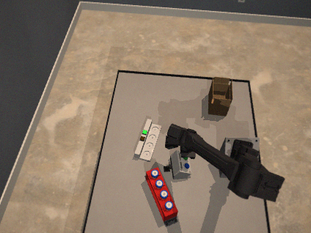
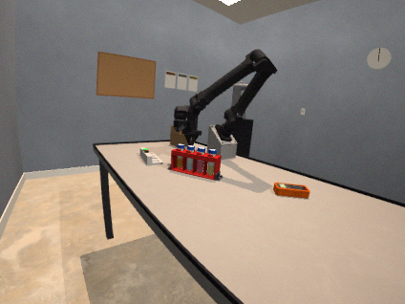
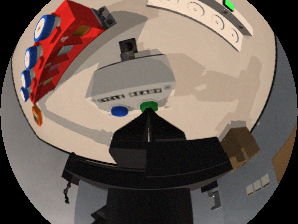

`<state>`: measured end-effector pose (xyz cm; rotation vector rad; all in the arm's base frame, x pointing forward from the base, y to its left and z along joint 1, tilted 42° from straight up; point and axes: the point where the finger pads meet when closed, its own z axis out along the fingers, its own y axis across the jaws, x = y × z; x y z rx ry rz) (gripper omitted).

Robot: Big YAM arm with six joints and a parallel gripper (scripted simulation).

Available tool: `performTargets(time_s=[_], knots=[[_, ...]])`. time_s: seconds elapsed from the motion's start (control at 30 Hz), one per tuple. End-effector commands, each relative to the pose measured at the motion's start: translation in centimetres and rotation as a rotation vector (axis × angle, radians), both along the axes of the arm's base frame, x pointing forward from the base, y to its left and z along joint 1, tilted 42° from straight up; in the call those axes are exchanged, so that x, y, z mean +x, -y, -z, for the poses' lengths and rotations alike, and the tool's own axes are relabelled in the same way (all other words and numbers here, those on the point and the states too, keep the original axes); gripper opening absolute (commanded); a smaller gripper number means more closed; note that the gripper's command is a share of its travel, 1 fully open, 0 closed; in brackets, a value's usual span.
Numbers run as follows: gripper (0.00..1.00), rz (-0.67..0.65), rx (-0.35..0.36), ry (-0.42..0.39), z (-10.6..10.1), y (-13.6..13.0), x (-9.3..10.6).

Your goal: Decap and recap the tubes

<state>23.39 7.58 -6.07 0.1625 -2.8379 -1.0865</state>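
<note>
My gripper (image 2: 191,141) (image 3: 148,111) is shut and empty. Its tips are at the green READY key (image 1: 185,158) (image 3: 149,105); whether the key is pushed in cannot be told. The blue CYCLE key (image 1: 187,165) (image 3: 119,111) is beside it on the grey housing (image 1: 177,165) (image 3: 132,77). The red decapping station (image 1: 157,198) (image 3: 75,17) holds four tubes, each with a blue-and-white cap on. The caps of tube 4 (image 1: 155,173) and tube 3 (image 1: 159,183) sit like the others. The white cap tray (image 1: 139,149) has empty nests. Its green lamp (image 1: 144,132) (image 3: 229,5) is lit; the amber lamp (image 1: 142,138) is dark.
An open brown box (image 1: 220,104) (image 2: 179,136) (image 3: 240,148) stands near the table's far corner beside the arm's base. An orange device (image 2: 291,190) (image 3: 37,115) lies on the table beyond the station. A small black block (image 1: 167,168) (image 3: 128,47) adjoins the housing.
</note>
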Motion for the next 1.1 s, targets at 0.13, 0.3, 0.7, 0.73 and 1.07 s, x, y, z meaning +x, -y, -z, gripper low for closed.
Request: performTargets(time_s=[0.13,0.3,0.7,0.73,1.07], knots=[[0.0,0.0,0.002,-0.006,0.63,-0.67,-0.21],[0.0,0.0,0.002,-0.006,0.86,-0.87,-0.26],[0.0,-0.001,0.001,-0.006,0.87,-0.86,-0.27],[0.0,-0.001,0.001,-0.006,0.87,-0.86,-0.27],[0.0,-0.001,0.001,-0.006,0.87,-0.86,-0.27]])
